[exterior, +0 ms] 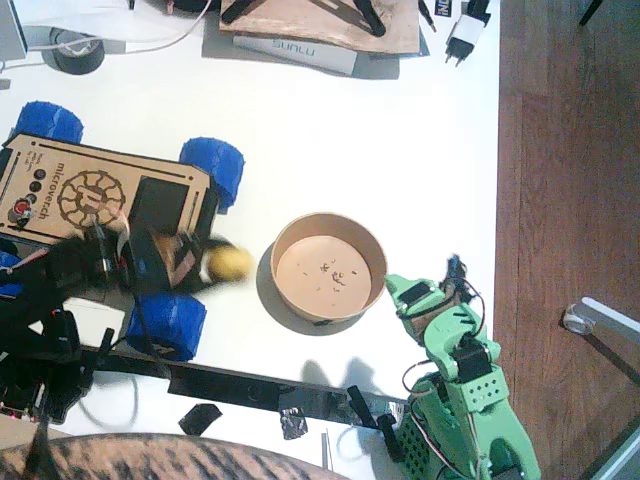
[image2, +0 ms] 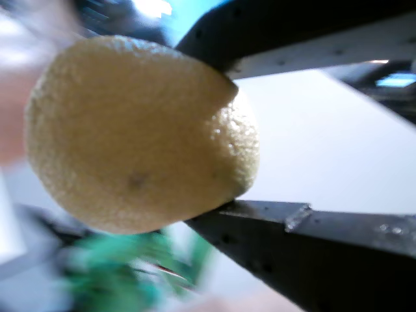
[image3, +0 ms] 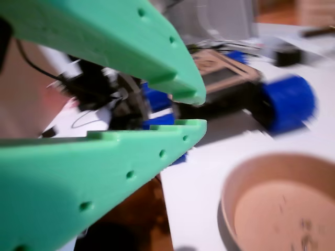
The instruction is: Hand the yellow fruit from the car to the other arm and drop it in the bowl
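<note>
The yellow fruit hangs just above the table between the car and the bowl, with my black left gripper shut on it. In a wrist view the fruit fills the space between the black fingers of the left gripper. The green right arm stands right of the bowl. Its gripper is open by a narrow gap, holds nothing and points toward the bowl. A wrist view shows those green tips close together, with the bowl below right and the car behind.
A tape roll, a white box, a wooden board and a charger lie along the far edge. The table ends at the right beside wooden floor. A black bar and striped fabric line the near edge.
</note>
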`<state>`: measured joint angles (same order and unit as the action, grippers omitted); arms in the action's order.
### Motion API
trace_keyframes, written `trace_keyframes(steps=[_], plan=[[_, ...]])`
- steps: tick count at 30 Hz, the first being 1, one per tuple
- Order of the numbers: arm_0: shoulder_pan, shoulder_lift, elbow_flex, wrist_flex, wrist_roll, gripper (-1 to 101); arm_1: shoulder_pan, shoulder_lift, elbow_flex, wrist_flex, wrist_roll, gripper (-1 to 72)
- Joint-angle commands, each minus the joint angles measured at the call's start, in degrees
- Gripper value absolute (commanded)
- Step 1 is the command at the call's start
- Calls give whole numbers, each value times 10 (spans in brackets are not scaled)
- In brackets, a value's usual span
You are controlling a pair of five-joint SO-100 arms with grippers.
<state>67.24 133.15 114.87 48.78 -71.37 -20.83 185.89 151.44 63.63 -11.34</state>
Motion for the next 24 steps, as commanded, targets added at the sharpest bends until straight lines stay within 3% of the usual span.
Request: trace_keyframes(steps=[1,3,9,14,24], plan=[[67,52,155,-280,-33,-1,-40,3,-57,4,-43,-2],[79,73,235,-339,-73,-1,-74,3,-75,11,-67,-2],[80,140,393,-391,-239,-1,-203,36,-89,34,-151,-2],[81,140,417,-412,-246,-1,-279,97,-40,11,-246,-2],[82,137,419,-426,-253,-1,-372,83,32,-109,-322,-2]])
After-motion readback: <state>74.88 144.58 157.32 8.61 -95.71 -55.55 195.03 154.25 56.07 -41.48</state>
